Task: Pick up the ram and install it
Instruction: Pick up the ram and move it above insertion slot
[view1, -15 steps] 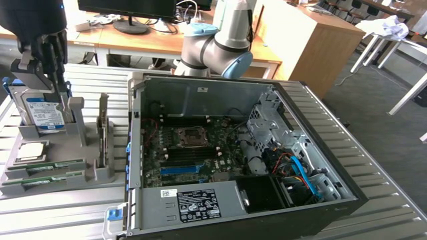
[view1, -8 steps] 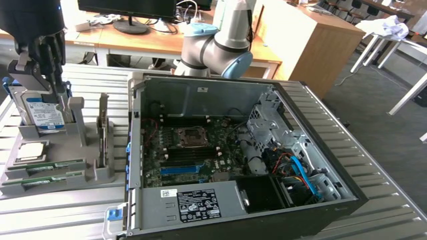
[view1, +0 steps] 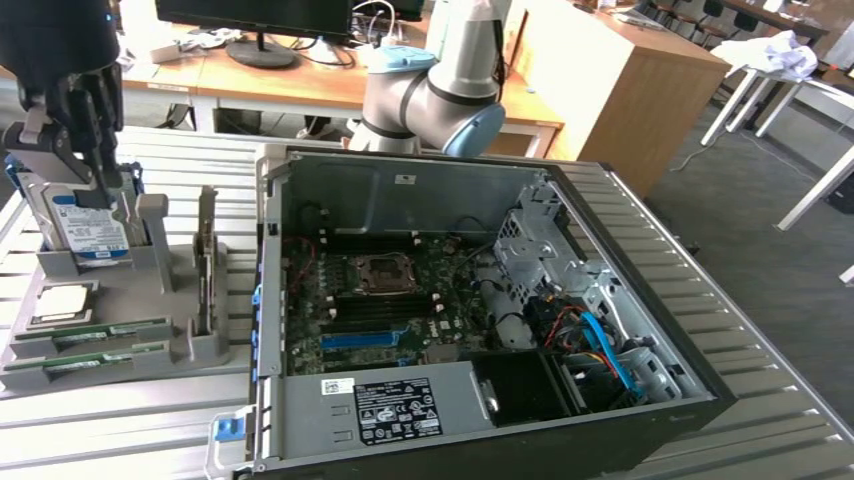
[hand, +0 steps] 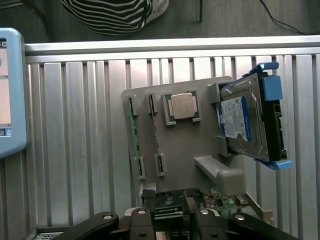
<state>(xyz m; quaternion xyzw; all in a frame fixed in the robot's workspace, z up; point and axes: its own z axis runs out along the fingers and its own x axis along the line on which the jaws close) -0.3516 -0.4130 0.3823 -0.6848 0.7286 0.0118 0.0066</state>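
A: Starting with the fingers (view1: 96, 125)?

B: Partly open, clasping nothing. In the exterior view, hang just above the top edge of the hard drive (view1: 87, 230), at that view's left.

A: And the drive?

B: Stands upright in a slot of the grey holder (view1: 200, 345), blue-and-white label facing out. Rests, holder and all, on the slatted metal bench (view1: 134, 440).

A: Whereabouts of the ram?

B: Not lifted yet. Sits in the same holder, at the end away from the drive. First ram stick (view1: 114, 332) just beside the square silver processor chip (view1: 60, 300); second ram stick (view1: 83, 362) beyond it, nearest the holder's rim. Parallel, close together, not touching.

A: Looks?

B: Long, thin, green, with pale patches along the face. Caught in grey clips at both ends. From the wrist view, seen edge-on as two narrow green lines.

A: Farther out?

B: Open computer case (view1: 400, 185) to the exterior view's right of the holder, motherboard (view1: 387, 300) exposed, well apart from both sticks.
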